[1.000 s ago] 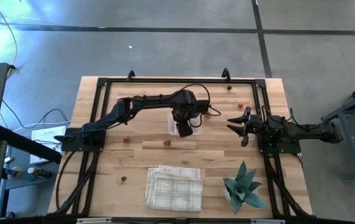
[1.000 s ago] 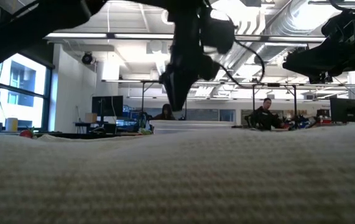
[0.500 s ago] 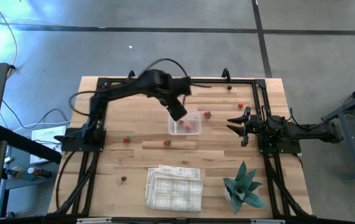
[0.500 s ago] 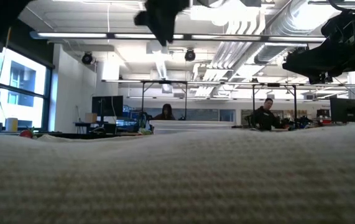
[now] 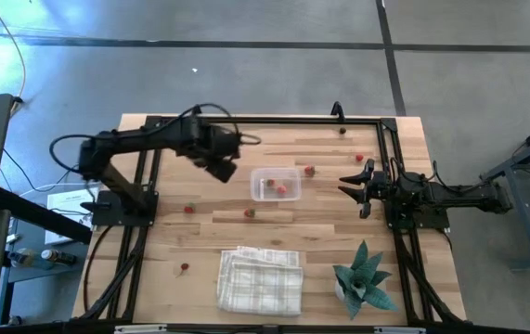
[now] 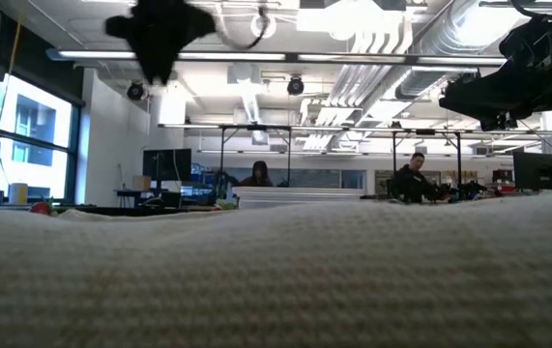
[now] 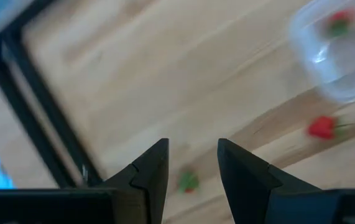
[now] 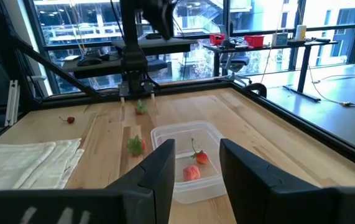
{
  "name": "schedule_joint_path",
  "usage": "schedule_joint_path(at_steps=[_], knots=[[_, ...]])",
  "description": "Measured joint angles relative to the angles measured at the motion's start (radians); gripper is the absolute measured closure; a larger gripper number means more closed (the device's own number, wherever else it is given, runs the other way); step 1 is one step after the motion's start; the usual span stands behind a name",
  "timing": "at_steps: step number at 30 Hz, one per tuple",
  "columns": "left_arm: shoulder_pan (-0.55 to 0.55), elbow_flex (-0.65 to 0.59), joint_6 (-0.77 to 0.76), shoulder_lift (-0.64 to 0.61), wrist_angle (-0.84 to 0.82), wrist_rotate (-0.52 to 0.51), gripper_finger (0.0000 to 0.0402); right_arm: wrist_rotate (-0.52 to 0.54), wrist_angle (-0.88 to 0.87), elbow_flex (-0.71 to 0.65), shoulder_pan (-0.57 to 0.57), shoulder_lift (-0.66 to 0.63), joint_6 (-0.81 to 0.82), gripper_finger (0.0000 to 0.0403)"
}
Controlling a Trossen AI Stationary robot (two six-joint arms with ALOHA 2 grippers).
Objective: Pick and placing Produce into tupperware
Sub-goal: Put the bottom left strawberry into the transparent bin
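Nearest, along the wooden table's (image 5: 200,237) front edge, lie a folded checked cloth (image 5: 259,280) and a small green plant (image 5: 365,278) toward the front right corner. Mid-table sits the clear tupperware (image 5: 275,184) holding two red pieces of produce (image 5: 280,189). More produce lies loose around it. The left gripper (image 5: 223,167) hovers just left of the container, jaws apart and empty. At the right edge, the right gripper (image 5: 355,186) waits, jaws apart, holding nothing.
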Motion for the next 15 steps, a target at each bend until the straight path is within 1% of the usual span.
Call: schedule_joint_path(at_steps=[2, 3, 7, 9, 11, 15], knots=[[0.000, -0.107, -0.065, -0.044, 0.032, 0.032, 0.0275, 0.000, 0.000, 0.000, 0.000, 0.000, -0.001, 0.0286], [0.000, -0.155, -0.074, -0.064, 0.062, 0.055, 0.0275, 0.000, 0.000, 0.000, 0.000, 0.000, -0.002, 0.0286], [0.000, -0.324, -0.073, -0.127, 0.213, 0.140, 0.0275, 0.000, 0.000, 0.000, 0.000, 0.000, 0.002, 0.0286], [0.000, -0.398, -0.079, -0.149, 0.291, 0.162, 0.0275, 0.000, 0.000, 0.000, 0.000, 0.000, 0.002, 0.0286], [0.000, -0.464, -0.110, -0.167, 0.318, 0.172, 0.0275, 0.000, 0.000, 0.000, 0.000, 0.000, 0.004, 0.0286], [0.000, -0.582, -0.206, -0.207, 0.323, 0.196, 0.0275, 0.000, 0.000, 0.000, 0.000, 0.000, 0.006, 0.0286]])
